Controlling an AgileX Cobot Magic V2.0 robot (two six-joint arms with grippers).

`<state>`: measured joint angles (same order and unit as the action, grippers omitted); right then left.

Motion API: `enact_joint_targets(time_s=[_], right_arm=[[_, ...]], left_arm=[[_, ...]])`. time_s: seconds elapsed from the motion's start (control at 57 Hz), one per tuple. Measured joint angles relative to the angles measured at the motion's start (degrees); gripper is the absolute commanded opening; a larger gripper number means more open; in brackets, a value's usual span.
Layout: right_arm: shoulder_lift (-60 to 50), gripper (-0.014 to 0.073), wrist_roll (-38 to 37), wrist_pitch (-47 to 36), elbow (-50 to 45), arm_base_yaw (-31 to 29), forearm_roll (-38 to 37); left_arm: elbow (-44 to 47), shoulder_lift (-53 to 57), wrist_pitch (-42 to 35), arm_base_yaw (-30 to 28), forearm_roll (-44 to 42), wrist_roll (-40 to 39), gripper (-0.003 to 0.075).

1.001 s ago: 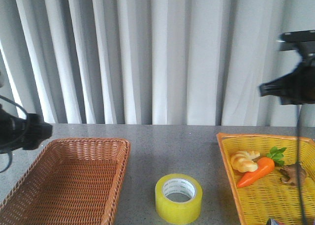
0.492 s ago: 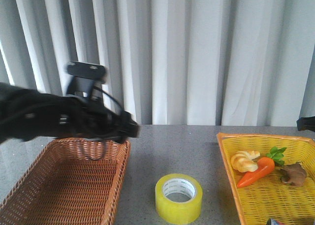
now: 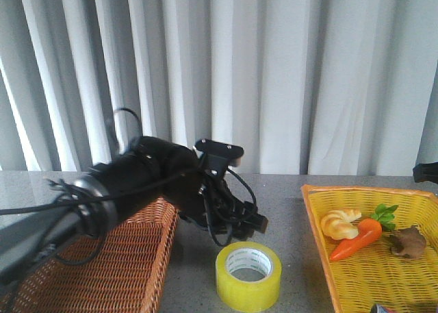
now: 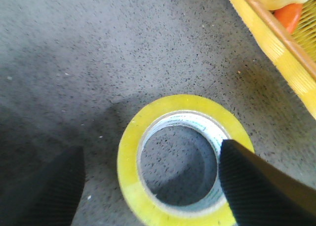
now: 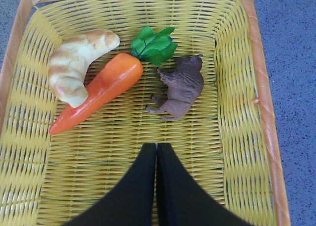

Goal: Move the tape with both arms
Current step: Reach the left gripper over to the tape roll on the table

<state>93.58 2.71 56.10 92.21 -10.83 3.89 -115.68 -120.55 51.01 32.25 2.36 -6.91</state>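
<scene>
The tape (image 3: 248,275) is a yellow roll with a white printed core, lying flat on the grey table between the two baskets. It also shows in the left wrist view (image 4: 185,161). My left arm (image 3: 144,179) reaches in from the left, and its gripper (image 3: 254,224) hangs just above the roll. In the left wrist view the left gripper (image 4: 148,149) is open wide: one finger (image 4: 54,186) is outside the roll, the other (image 4: 256,186) is over its right-hand wall. My right gripper (image 5: 156,147) is shut and empty above the yellow basket (image 5: 237,137).
A brown wicker basket (image 3: 102,258) stands at the left, under my left arm. The yellow basket (image 3: 321,231) at the right holds a toy croissant (image 5: 74,67), an orange toy carrot (image 5: 98,90) and a brown toy animal (image 5: 180,87). A curtain hangs behind the table.
My left arm has swung from the far left, over the brown basket, to just above the tape. My right arm has dropped from the upper right to the frame's right edge.
</scene>
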Motion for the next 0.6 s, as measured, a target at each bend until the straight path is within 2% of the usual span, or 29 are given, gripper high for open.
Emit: enact_joint_targets(time_s=[0.421, 0.597], right_arm=[[0.0, -0.0007, 0.2, 0.0, 0.0, 0.0, -0.13], [0.0, -0.0007, 0.2, 0.0, 0.0, 0.0, -0.18]], left_arm=[[-1.99, -6.75, 2.78, 0.12, -0.64, -3.96, 0.0534], [-2.18, -8.08, 3.24, 0.12, -0.88, -5.17, 0.0474]])
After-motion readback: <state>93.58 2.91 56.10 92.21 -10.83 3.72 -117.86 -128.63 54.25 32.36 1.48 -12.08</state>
